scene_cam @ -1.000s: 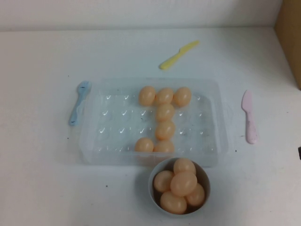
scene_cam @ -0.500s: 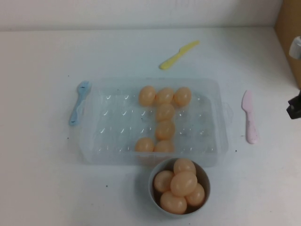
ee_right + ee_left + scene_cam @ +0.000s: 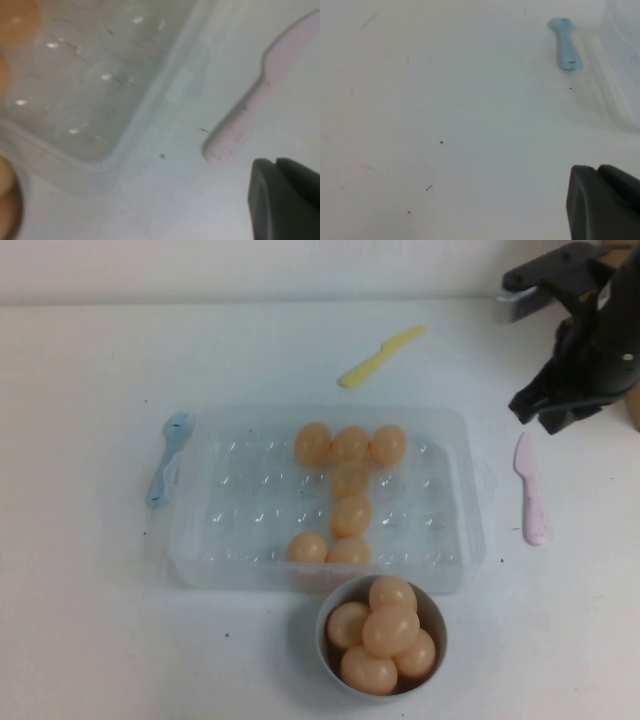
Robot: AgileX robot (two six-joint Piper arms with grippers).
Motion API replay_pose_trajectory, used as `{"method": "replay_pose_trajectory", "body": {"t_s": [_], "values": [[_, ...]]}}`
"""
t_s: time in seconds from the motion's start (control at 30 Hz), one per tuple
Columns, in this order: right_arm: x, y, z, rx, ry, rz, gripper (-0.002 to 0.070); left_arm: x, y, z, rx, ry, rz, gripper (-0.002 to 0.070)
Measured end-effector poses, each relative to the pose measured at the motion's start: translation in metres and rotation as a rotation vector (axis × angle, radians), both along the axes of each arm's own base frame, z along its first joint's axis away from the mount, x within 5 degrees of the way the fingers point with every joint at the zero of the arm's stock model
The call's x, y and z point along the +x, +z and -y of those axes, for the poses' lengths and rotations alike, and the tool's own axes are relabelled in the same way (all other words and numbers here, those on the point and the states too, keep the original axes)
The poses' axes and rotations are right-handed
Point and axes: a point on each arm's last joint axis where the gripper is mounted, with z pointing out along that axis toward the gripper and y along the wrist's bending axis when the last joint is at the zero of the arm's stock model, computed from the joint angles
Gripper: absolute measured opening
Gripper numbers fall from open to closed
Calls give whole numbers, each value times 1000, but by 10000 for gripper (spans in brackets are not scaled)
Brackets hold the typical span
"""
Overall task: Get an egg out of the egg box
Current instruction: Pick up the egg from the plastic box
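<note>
Seven eggs, including the egg (image 3: 351, 516) mid-column, sit in the egg box (image 3: 200, 540). The right gripper (image 3: 555, 405) hangs above the pink knife's tip, right of the box; its opening I cannot tell. The left gripper (image 3: 605, 200), opening unclear, lies left of the box.

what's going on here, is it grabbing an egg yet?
Not yet. The right end effector is in the air above the table's far right, over the pink knife, holding nothing and not yet over the egg box. Seven eggs sit in the box's cups; a bowl in front holds five more. The left end effector is over bare table left of the blue spoon, idle.
</note>
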Motion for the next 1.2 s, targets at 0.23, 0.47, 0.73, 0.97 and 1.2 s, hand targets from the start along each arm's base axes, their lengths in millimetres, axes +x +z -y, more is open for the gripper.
{"method": "replay_pose_trajectory", "body": {"t_s": [0.23,0.47,0.73,0.97,1.2], "values": [[9,-3,-37,225,32,-18,-17,0,0,0,0,0,0,-5],[24,-11,-44,197,113,-46,-17,0,0,0,0,0,0,-5],[38,-27,-58,113,116,-51,-14,0,0,0,0,0,0,-5],[42,-45,-88,124,172,-53,227,0,0,0,0,0,0,-5],[56,-57,-102,168,126,14,438,0,0,0,0,0,0,-5]]}}
